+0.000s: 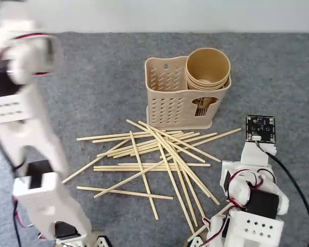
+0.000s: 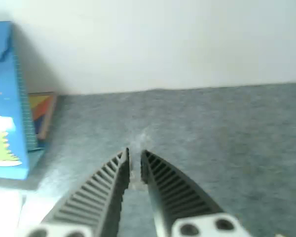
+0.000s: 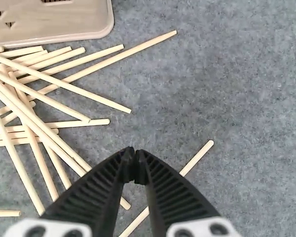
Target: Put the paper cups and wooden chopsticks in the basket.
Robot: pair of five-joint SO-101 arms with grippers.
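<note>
The cups (image 1: 208, 69) are already done: they sit nested in one stack in the right compartment of the basket (image 1: 167, 98). So the step in hand for you is, I judge, the chopsticks (image 1: 159, 154). They lie on the grey mat (image 1: 92, 92) just in front of the basket, many of them crossed over each other in a loose fan. They are thin, pale, round sticks that lie flat.

Your right gripper (image 3: 134, 159) hangs low over the mat at the edge of this pile. Its jaws are pressed together at the tips and pinch nothing. One single stick (image 3: 197, 155) lies just beside it, apart from the others.

Your left gripper (image 2: 134, 160) is raised and looks toward the wall, near a blue box (image 2: 5, 98). Its jaws are nearly pressed together, and I see nothing held.

For the next move, I think you must first spread the left jaws, while the right gripper stays still. Among the sticks, the single one is the easier choice, since crossed sticks may drag their neighbours.
</note>
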